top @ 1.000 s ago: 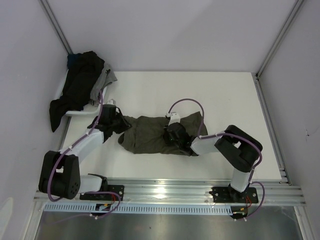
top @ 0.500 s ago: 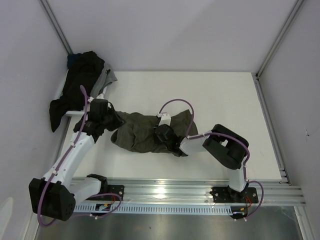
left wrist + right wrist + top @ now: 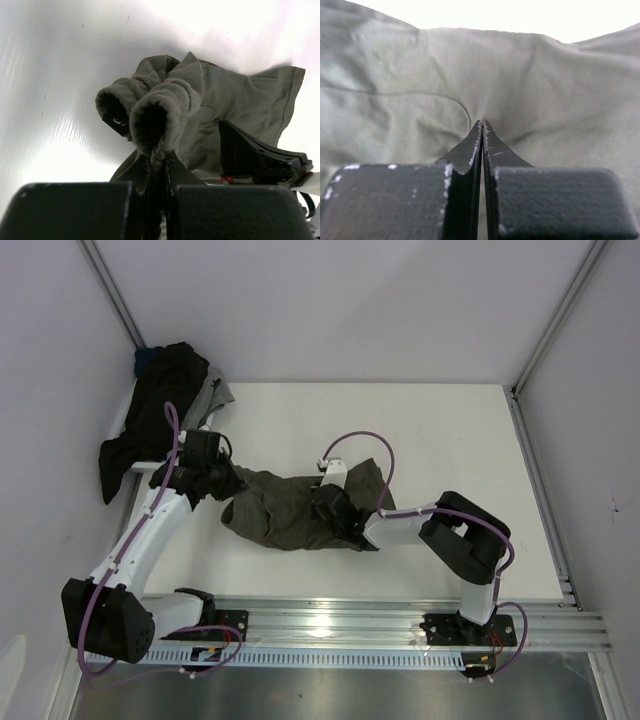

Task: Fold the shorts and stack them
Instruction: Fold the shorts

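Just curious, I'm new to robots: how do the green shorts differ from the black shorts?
Place: the green shorts lie on the table between the arms; the black shorts hang over the basket at the far left corner. Grip: both arms' jaws are shut on the green shorts; neither holds the black shorts. Both pairs are crumpled, not folded.

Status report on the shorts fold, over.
Left gripper shut on olive shorts, bunched edge. Right gripper shut on same shorts, mid-cloth. Dark clothes heaped on basket, far left.
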Motion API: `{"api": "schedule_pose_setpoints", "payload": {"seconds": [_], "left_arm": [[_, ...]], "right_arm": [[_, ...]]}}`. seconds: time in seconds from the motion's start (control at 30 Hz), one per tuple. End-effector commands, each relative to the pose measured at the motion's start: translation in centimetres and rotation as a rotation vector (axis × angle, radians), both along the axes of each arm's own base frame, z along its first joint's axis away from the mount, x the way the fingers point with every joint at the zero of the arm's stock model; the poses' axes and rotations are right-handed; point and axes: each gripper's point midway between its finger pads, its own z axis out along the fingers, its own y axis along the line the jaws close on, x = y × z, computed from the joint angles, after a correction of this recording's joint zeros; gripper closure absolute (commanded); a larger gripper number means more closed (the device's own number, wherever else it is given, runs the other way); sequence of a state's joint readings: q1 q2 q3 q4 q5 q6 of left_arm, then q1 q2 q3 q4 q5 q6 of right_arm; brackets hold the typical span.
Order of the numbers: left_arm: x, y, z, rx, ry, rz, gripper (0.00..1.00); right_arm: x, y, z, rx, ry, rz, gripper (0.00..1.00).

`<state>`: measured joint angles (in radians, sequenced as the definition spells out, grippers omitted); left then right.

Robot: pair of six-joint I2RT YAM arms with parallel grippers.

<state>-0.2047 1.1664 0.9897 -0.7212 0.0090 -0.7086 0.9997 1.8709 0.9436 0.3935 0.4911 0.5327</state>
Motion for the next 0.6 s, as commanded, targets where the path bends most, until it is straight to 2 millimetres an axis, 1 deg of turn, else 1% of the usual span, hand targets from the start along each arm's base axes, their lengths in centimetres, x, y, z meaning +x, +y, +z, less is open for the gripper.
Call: {"api": "schedule_pose_setpoints", "payload": {"seconds": [0.0, 0.03, 0.07, 0.1, 0.13, 0.17, 0.2, 0.27, 0.3, 0.37, 0.4, 0.47, 0.5, 0.53, 0.57], "left_arm": [[0.7, -0.4, 2.1, -0.033, -0.046, 0.012, 1.00], [0.6, -0.5, 2.1, -0.037, -0.046, 0.009, 1.00], [0.6, -0.6, 2.2, -0.040, -0.045, 0.006, 1.00], [0.6, -0.6, 2.2, -0.042, -0.043, 0.004, 1.00], [0.5, -0.6, 2.2, -0.042, -0.043, 0.002, 1.00], [0.6, -0.6, 2.4, -0.041, -0.045, 0.003, 1.00], [0.6, -0.6, 2.4, -0.041, -0.046, -0.001, 1.00], [0.5, -0.6, 2.7, -0.040, -0.047, -0.004, 1.00], [0.4, -0.7, 2.7, -0.043, -0.044, -0.007, 1.00], [0.4, -0.8, 2.9, -0.050, -0.047, -0.014, 1.00], [0.2, -1.1, 2.9, -0.060, -0.045, -0.023, 1.00], [0.2, -1.2, 3.1, -0.069, -0.050, -0.028, 1.00], [0.1, -1.3, 3.4, -0.077, -0.056, -0.033, 1.00], [0.0, -1.6, 3.5, -0.091, -0.057, -0.043, 1.00], [0.1, -1.8, 4.0, -0.100, -0.071, -0.048, 1.00]], "right_arm": [[2.1, 0.6, 4.5, 0.050, -0.114, -0.057, 1.00], [2.3, 0.7, 4.6, 0.055, -0.118, -0.058, 1.00], [2.5, 1.0, 4.3, 0.053, -0.120, -0.059, 1.00], [2.8, 1.4, 4.6, 0.063, -0.134, -0.056, 1.00], [2.9, 1.6, 4.4, 0.064, -0.139, -0.056, 1.00], [3.1, 1.7, 3.8, 0.062, -0.138, -0.059, 1.00], [3.4, 2.0, 4.1, 0.085, -0.154, -0.059, 1.00], [3.7, 2.3, 3.3, 0.081, -0.159, -0.058, 1.00], [3.9, 2.5, 3.5, 0.096, -0.174, -0.067, 1.00], [4.2, 2.7, 3.0, 0.103, -0.182, -0.071, 1.00], [4.4, 2.9, 2.2, 0.102, -0.184, -0.077, 1.00], [4.5, 3.3, 1.3, 0.106, -0.183, -0.082, 1.00], [4.5, 3.2, 0.0, 0.092, -0.178, -0.090, 1.00], [4.4, 3.3, -0.5, 0.089, -0.177, -0.100, 1.00], [3.9, 3.7, -1.3, 0.081, -0.175, -0.090, 1.00]]}}
